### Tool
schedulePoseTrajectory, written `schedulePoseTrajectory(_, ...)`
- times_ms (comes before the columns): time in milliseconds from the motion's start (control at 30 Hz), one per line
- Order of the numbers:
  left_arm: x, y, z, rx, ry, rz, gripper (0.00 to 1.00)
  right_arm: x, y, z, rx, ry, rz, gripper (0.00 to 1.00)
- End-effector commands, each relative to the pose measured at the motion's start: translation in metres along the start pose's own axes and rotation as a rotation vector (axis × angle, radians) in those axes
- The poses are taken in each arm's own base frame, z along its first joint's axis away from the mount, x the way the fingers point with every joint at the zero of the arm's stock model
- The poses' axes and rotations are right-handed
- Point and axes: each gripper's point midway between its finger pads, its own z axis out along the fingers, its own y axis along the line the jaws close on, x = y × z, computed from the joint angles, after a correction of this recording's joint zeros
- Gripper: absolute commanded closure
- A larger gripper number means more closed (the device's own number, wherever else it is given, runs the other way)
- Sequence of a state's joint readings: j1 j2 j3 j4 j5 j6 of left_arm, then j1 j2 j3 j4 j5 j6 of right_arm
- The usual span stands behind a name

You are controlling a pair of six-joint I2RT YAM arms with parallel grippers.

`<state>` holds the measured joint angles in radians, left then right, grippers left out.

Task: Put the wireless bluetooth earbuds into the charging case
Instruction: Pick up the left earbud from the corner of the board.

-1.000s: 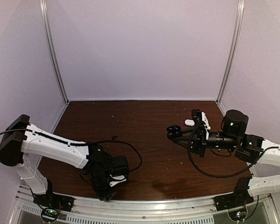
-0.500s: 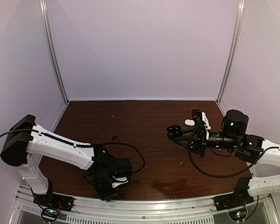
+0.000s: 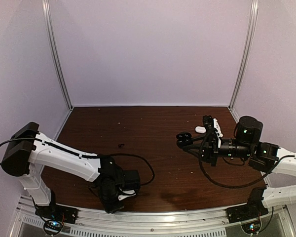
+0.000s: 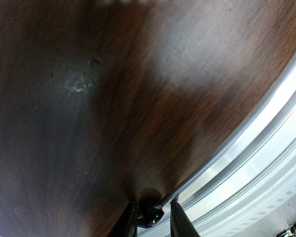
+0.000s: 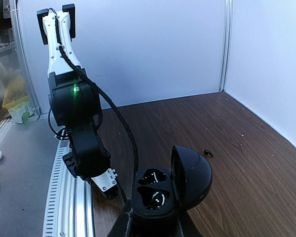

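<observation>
Gripping a black charging case [image 5: 155, 190] by its base, the right tool [image 5: 155, 222] reaches in from the right and holds it over the right half of the dark wood bench [image 3: 138, 123], jaws closed on either side of the shell. The case's hinged lid [image 5: 192, 177] stands swung up, baring two hollows side by side; a small bright glint shows in the nearer one, though what it is cannot be made out. Just beyond the case, towards the far right, a small white oval object [image 3: 201, 130] lies on the bench. Nearer the middle, left of the case and well apart from it, sits a tiny black speck [image 3: 121, 145]. At the near left, the left tool [image 4: 152, 210] points down at the bench beside the metal edge rail [image 4: 266, 148], its fingers narrowly apart with a small dark bit [image 4: 149, 216] between them. Whether they clamp it cannot be told from the blurred wrist view.
</observation>
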<state>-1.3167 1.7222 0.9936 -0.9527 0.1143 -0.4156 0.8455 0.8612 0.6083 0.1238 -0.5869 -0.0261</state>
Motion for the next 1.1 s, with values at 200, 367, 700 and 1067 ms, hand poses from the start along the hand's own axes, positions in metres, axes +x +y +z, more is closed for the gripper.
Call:
schedulePoseTrajectory(200,0.008,0.003,0.006,-0.057,0.043,0.046,0.84,-0.005,-0.003,-0.004,0.021,-0.02,-0.006,0.99)
schedulePoseTrajectory(367,0.0,0.001,0.0,-0.059,0.012,0.041,0.88,-0.005,-0.003,-0.003,0.021,-0.019,-0.007,0.99)
schedulePoseTrajectory(700,-0.035,0.01,-0.032,-0.1,-0.151,-0.015,0.93,-0.007,-0.005,-0.005,0.033,-0.027,-0.011,1.0)
schedulePoseTrajectory(1067,-0.142,0.091,-0.204,-0.116,-0.876,-0.261,0.95,-0.035,-0.02,-0.004,0.115,-0.182,-0.09,1.0)
